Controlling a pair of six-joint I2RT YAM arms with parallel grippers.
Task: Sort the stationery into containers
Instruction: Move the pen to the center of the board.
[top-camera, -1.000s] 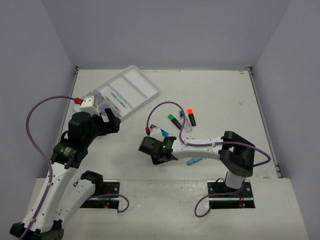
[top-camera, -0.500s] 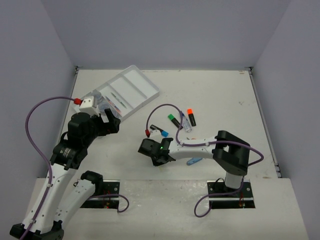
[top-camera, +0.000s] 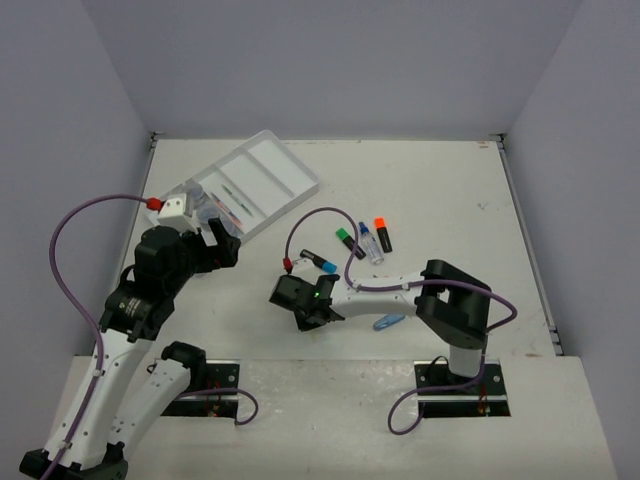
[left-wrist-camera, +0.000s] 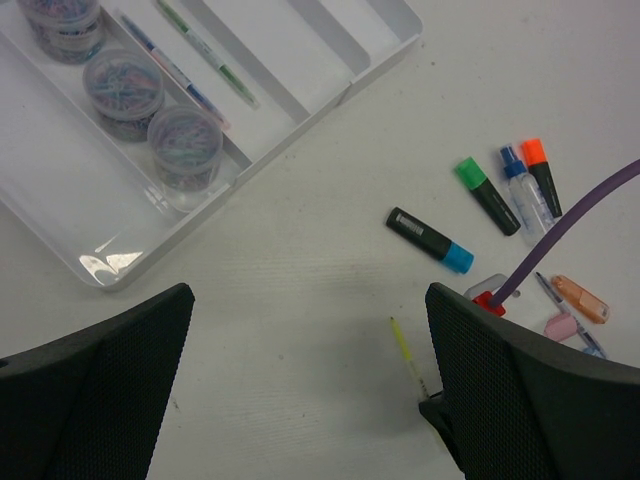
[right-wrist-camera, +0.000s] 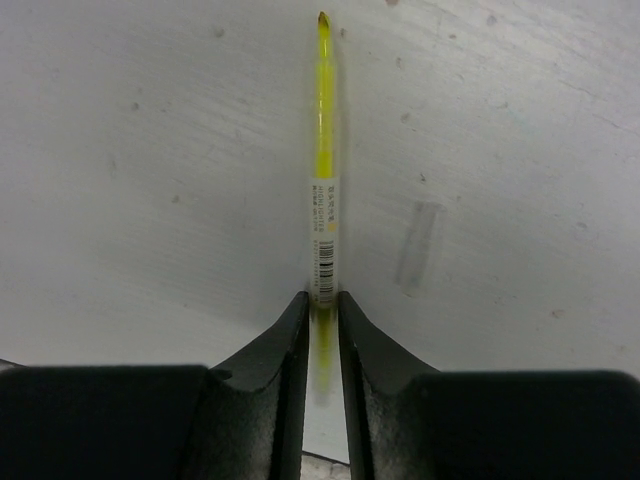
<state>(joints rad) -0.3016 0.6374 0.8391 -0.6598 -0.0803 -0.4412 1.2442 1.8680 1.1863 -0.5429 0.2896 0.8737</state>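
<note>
A thin yellow pen points away from my right gripper, which is shut on its near end, low over the table. From above, that right gripper sits mid-table. The same yellow pen shows in the left wrist view. My left gripper is open and holds nothing, hovering just in front of the white tray. The tray holds three clear round jars and thin pens.
Loose on the table right of the tray lie a blue-capped highlighter, a green-capped one, an orange-capped one and a blue-capped bottle. A blue oblong piece lies under the right arm. Orange and pink pieces are nearby.
My right gripper has slid a little to the left with the yellow pen in it. The left arm has not moved.
</note>
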